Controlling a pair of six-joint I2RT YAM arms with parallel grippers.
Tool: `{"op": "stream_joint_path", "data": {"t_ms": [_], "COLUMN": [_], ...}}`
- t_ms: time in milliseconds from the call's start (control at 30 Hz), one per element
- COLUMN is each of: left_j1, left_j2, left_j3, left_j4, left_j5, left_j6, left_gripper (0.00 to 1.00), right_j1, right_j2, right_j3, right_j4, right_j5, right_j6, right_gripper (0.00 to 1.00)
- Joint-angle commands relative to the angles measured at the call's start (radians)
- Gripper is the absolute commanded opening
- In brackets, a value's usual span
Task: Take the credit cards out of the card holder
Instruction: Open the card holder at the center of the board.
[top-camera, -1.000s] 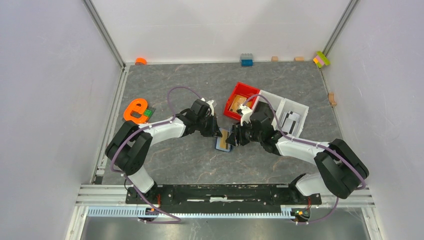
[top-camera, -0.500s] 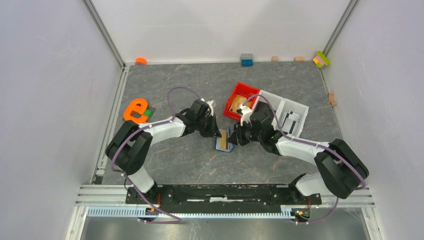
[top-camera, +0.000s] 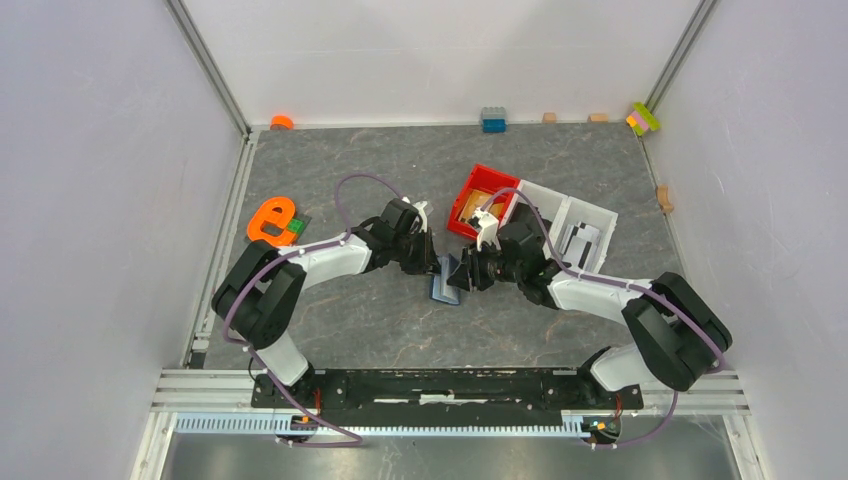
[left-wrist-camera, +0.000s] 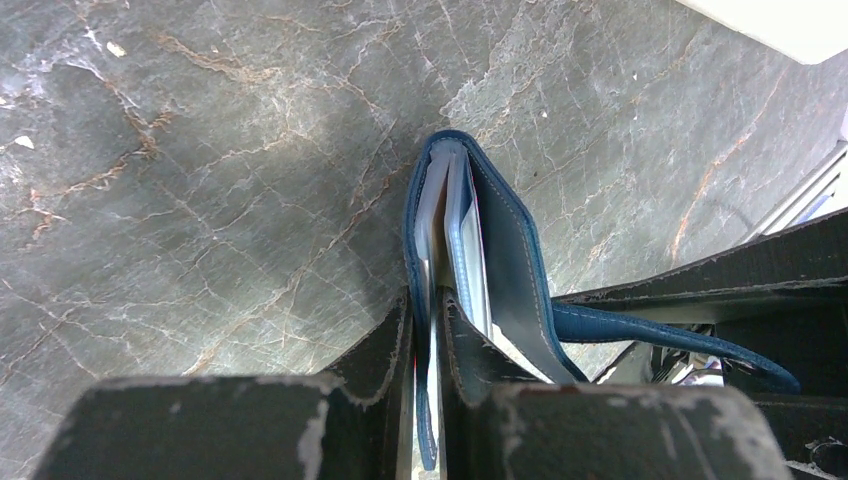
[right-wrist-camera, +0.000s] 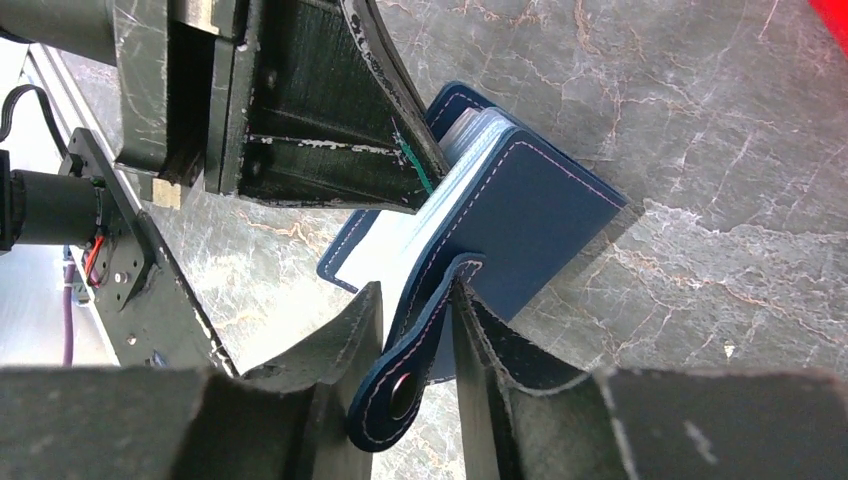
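Right wrist view: fingers of the right gripper (right-wrist-camera: 415, 300) loosely flank the rounded navy snap tab (right-wrist-camera: 405, 385), grip unclear, while the left gripper (left-wrist-camera: 427, 305) pinches one cover of the small navy-blue stitched folding card holder (right-wrist-camera: 530, 210), half-shut on the grey marbled table (right-wrist-camera: 720, 130); a slipped tab could let it fold shut over the unseen credit cards.

The card holder (top-camera: 445, 284) sits on the table (top-camera: 370, 165) between left gripper (top-camera: 433, 267) and right gripper (top-camera: 462, 276).

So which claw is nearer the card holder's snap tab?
Right. The right claw straddles the snap tab; the left claw pinches a cover of the card holder, away from the tab.
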Motion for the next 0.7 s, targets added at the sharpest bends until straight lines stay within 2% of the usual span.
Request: {"op": "stream_joint_path", "data": {"t_ms": [0, 33, 167, 233, 667], "left_j1": [0.002, 0.002, 0.002, 0.002, 0.002], "left_j2": [0.023, 0.022, 0.009, -0.003, -0.027], "left_j3": [0.013, 0.014, 0.008, 0.0, -0.013], "left_j4": [-0.014, -0.014, -0.004, 0.005, 0.018], "left_j5": [-0.017, -0.018, 0.003, 0.011, 0.03], "left_j6": [0.05, 0.051, 0.045, 0.039, 0.031], "left_gripper": [0.08, 0.08, 0.09, 0.08, 0.09], "right_j1": [0.009, 0.01, 0.01, 0.01, 0.023], "right_j2": [-0.008, -0.002, 0.007, -0.004, 0.035], "right_j3": [0.035, 0.043, 0.058, 0.055, 0.077], "right_j4": [0.018, 0.001, -0.042, -0.047, -0.073], "right_j5": [-0.007, 0.002, 0.041, 0.056, 0.096], "right_j6": [-0.012, -0.017, -0.029, -0.033, -0.052], "right_gripper": [0.33, 0.34, 0.62, 0.68, 0.72]}}
